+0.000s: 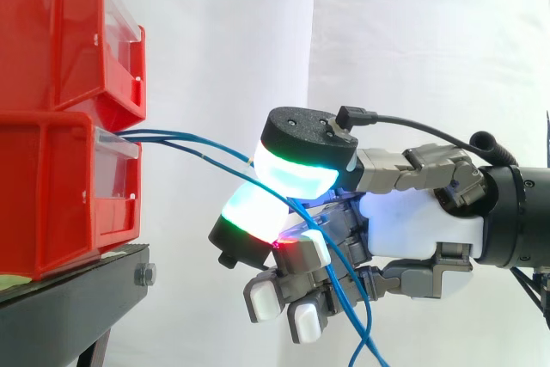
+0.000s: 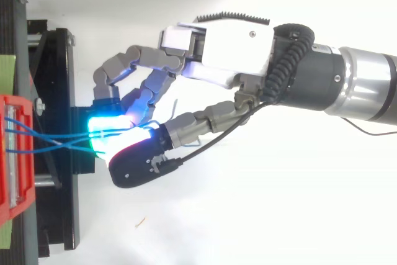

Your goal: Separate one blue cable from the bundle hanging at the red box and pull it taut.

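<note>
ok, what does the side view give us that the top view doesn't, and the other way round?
Side view: the upper red bin sits stacked on the lower red bin. The blue cables leave the lower one's front, curve down between two glowing fingers, then hang loose below the hand.
Top view: the cables fan apart toward the bins and converge at the fingers. The silver arm comes in from the right, toward the black stand.
Both: fingers pinched on the cables, clear of the bins.
</note>
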### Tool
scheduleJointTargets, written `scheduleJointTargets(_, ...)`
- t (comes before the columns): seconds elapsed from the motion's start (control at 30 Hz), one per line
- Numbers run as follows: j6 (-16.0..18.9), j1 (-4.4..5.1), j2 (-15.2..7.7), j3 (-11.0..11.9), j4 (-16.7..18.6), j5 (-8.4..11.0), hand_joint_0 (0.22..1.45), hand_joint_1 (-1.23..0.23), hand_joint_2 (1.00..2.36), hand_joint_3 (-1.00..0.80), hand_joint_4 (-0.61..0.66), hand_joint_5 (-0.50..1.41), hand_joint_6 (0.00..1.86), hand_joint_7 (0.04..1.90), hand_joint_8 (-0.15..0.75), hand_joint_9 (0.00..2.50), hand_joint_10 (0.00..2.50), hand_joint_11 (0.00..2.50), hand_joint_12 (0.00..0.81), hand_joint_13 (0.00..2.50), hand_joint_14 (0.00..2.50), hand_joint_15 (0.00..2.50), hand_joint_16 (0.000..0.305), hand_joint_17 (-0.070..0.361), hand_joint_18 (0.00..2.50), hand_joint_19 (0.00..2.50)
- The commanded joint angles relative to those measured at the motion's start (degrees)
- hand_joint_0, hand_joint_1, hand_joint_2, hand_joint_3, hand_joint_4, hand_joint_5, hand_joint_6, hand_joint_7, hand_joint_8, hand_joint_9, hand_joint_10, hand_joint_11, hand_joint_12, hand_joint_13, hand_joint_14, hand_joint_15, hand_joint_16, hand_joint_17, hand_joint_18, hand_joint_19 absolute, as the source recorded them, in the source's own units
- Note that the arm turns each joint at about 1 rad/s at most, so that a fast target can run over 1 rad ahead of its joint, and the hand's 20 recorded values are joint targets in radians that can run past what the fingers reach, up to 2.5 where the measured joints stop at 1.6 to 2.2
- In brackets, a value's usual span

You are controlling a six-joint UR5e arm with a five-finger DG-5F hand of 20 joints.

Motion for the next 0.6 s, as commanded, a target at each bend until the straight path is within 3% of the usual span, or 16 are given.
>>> scheduleJointTargets(0.0,0.0,0.01,0.0,0.01,0.1,0.0,0.77,-0.96,1.01,-0.42,0.11,-0.19,0.9,1.17,0.326,1.04,0.03,1.08,0.379,0.94,0.03,0.73,0.043,0.098,0.84,0.7)
scheduleJointTargets(0.03,0.0,0.01,0.08,0.01,0.1,0.0,0.79,-0.95,1.0,-0.5,0.12,-0.19,0.9,1.19,0.324,1.04,0.03,1.09,0.377,0.94,0.02,0.73,0.043,0.097,0.84,0.69)
scheduleJointTargets(0.17,0.0,0.01,0.0,0.01,-0.17,0.0,0.74,-0.97,1.0,-0.5,0.12,-0.18,0.9,1.19,0.324,1.05,0.03,1.09,0.374,0.94,0.03,0.72,0.043,0.097,0.85,0.68)
scheduleJointTargets(0.37,0.0,0.01,0.0,0.01,-0.17,0.0,0.48,-0.98,1.0,-0.5,0.14,-0.16,0.88,1.15,0.345,1.05,0.02,1.05,0.4,0.92,0.02,0.72,0.048,0.108,0.85,0.7)
scheduleJointTargets(0.43,0.0,0.01,0.08,0.01,-0.17,0.0,0.44,-0.83,1.0,-0.5,0.16,-0.15,0.86,1.09,0.371,1.1,0.02,1.02,0.417,0.95,0.02,0.71,0.052,0.116,0.89,0.71)
scheduleJointTargets(0.57,-0.09,0.01,0.0,0.01,0.01,0.0,0.49,-0.55,1.0,-0.5,0.15,-0.14,0.82,1.11,0.363,1.14,0.02,1.01,0.404,0.97,0.02,0.71,0.049,0.111,0.89,0.73)
